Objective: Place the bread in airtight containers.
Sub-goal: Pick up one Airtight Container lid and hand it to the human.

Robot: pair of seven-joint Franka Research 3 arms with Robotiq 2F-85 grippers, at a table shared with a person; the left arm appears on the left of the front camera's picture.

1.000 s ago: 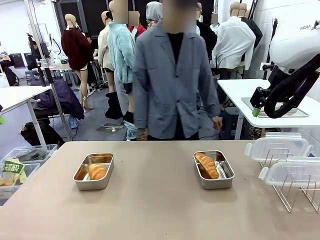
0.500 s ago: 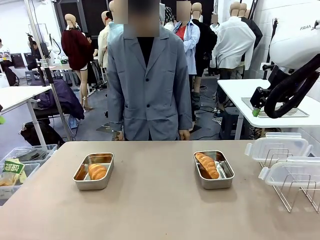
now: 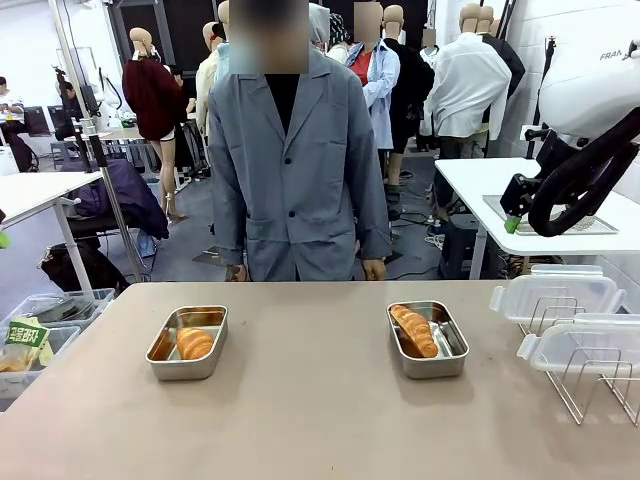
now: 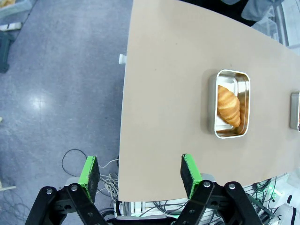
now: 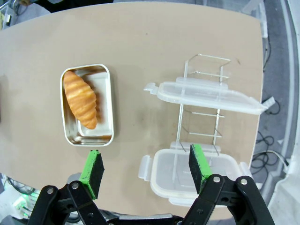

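Two steel airtight containers stand open on the tan table, one at the left [image 3: 187,342] and one at the right [image 3: 428,339]. Each holds a golden croissant, the left bread [image 3: 194,343] and the right bread [image 3: 414,330]. My left gripper [image 4: 139,173] is open, high above the table's edge, with the left container [image 4: 231,104] and its croissant [image 4: 228,105] far below. High above the right container [image 5: 87,105] and its croissant [image 5: 80,99], my right gripper [image 5: 146,168] hangs open. Neither holds anything.
Two clear clip lids [image 3: 555,295] [image 3: 585,345] rest on a wire rack [image 3: 590,385] at the table's right end. My right arm [image 3: 585,150] hangs above it. A person in a grey coat [image 3: 295,170] stands at the far edge, hands down.
The person has stepped to picture left and now stands behind the middle of the table. Both arms and the containers have stayed still.
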